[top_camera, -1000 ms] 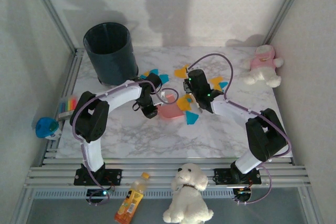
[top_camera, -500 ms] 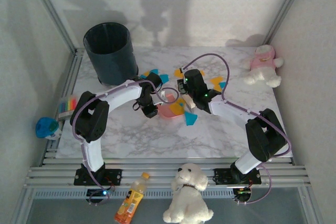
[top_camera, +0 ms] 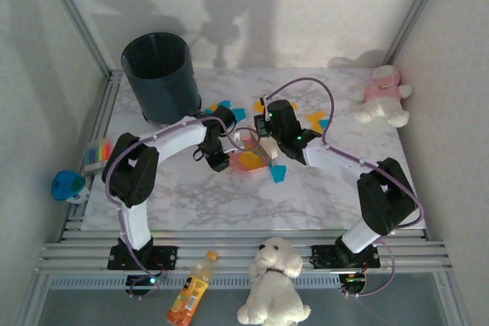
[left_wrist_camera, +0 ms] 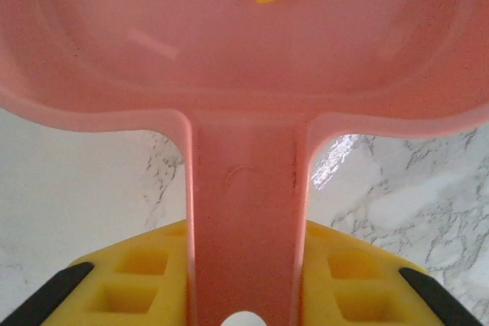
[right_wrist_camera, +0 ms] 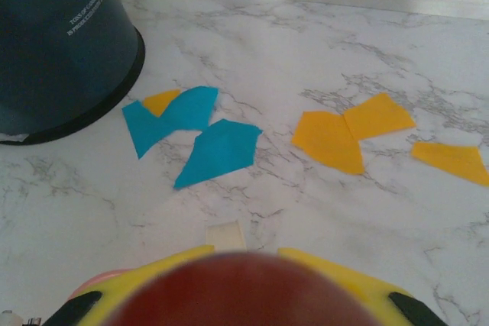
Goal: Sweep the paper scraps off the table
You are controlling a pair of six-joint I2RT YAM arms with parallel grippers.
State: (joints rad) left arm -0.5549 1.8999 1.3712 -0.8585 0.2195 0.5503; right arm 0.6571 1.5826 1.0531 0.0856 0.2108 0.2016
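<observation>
Gripping the pink dustpan (left_wrist_camera: 244, 51) by its handle, the left claw (left_wrist_camera: 244, 288) is resting it on the worktop (left_wrist_camera: 76, 181); beside it the right claw (top_camera: 266, 145) is clamping a blurred reddish object (right_wrist_camera: 241, 292). Beyond, paper scraps (right_wrist_camera: 221, 150) are lying near the bin (right_wrist_camera: 53, 43).

Pink dustpan (left_wrist_camera: 244, 74), orange and teal scraps (right_wrist_camera: 221, 150)

Bright even light; soft shadows on back wall (top_camera: 252, 5); wrist-view foregrounds blurred.
</observation>
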